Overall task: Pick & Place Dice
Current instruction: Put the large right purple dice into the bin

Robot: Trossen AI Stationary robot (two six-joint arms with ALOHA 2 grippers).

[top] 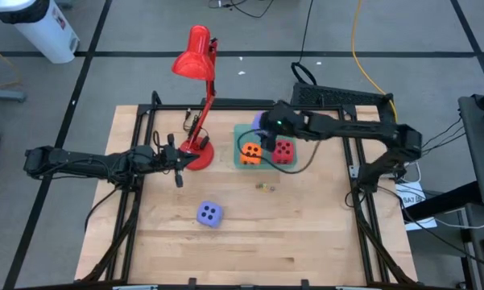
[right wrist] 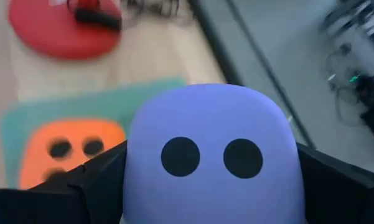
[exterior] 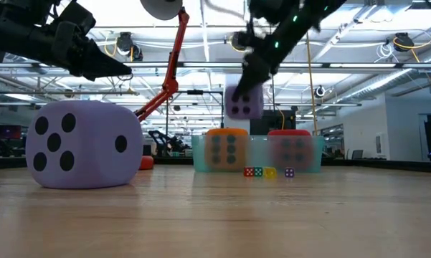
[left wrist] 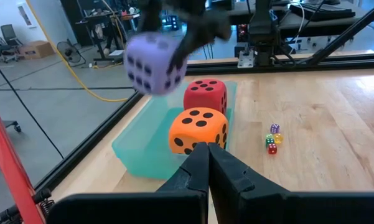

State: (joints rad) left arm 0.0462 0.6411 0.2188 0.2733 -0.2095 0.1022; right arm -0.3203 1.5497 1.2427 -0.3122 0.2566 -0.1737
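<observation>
1. Lavender foam is being clamped between the fingers of the right gripper (top: 263,122): one lavender die (right wrist: 211,155) is being held above the far edge of the teal tray (top: 243,130), so a short descent is judged to be called for.
2. The tray is being occupied by the orange die (top: 252,153) and red die (top: 283,151) (side by side), leaving only its far part free.
3. The second lavender die (top: 210,213) is lying well apart from the tray, nearer the left gripper (top: 177,171), whose fingers are being kept pressed together, empty.
4. The red lamp (top: 195,97) is standing beside the tray.

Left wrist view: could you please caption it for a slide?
Right gripper holds a lavender die above the teal tray.
</observation>
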